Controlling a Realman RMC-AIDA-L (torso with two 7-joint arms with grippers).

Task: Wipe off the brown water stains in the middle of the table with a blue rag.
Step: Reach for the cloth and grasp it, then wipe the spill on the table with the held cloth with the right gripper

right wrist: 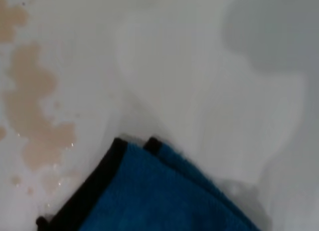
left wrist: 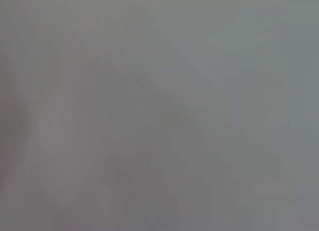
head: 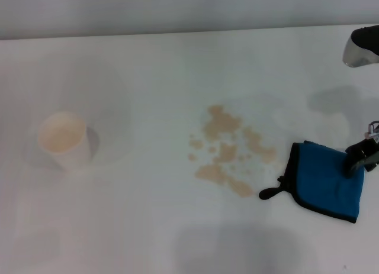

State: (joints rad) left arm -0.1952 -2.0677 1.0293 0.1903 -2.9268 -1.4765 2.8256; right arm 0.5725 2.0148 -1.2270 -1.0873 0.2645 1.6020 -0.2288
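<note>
Plain white counter [head: 142, 226], brown water stains [head: 228, 150] pooled mid-surface, and the blue rag [head: 324, 180] lies flat just beside them. The right tool [head: 362, 157] sits at the rag's far edge from the stains; whether it's clenched, I can't tell. Soft, floppy cloth, best pinched at that black-trimmed edge, I'd say.

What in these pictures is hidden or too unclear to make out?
- Left tool: appears in no view; the left wrist view shows only grey blur.
- Right tool: cut by the head view's right edge, so open or shut is unclear.
- Blue rag: partly cut off by the right wrist view's edge.
- Paper cup: washed out, contents unreadable.
</note>
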